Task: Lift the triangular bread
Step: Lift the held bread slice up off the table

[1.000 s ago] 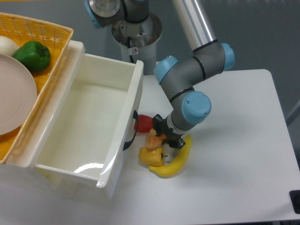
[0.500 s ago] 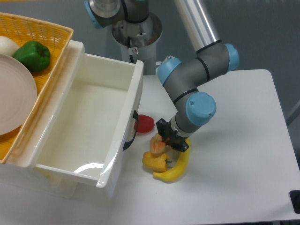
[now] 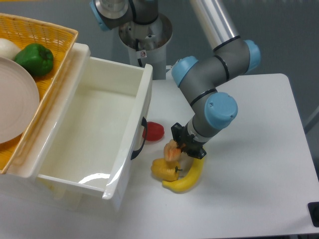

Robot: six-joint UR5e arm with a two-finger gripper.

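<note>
white worktop [image 3: 249,164] with rounded corners, grey floor beyond its far and right edges, grey arm pedestal [image 3: 145,37] at the far side. on the left, large white bin [image 3: 89,134], open and tilted, and against its left wall a yellow woven basket [image 3: 45,37] holding a pale plate [image 3: 15,107], a green pepper [image 3: 35,59] and a white round item [image 3: 7,47].

near centre, just right of the bin: small red item [image 3: 153,131], yellow pepper [image 3: 164,169], banana [image 3: 188,175] curving along the pepper's near right side.

triangular bread [image 3: 173,149] between the end effector [image 3: 183,147] fingers, right above the pepper; contact with the pepper not clear. long axis roughly upright, leaning slightly; direction of its tip not discernible. end effector closed onto the bread, fingers mostly hidden under the wrist.
</note>
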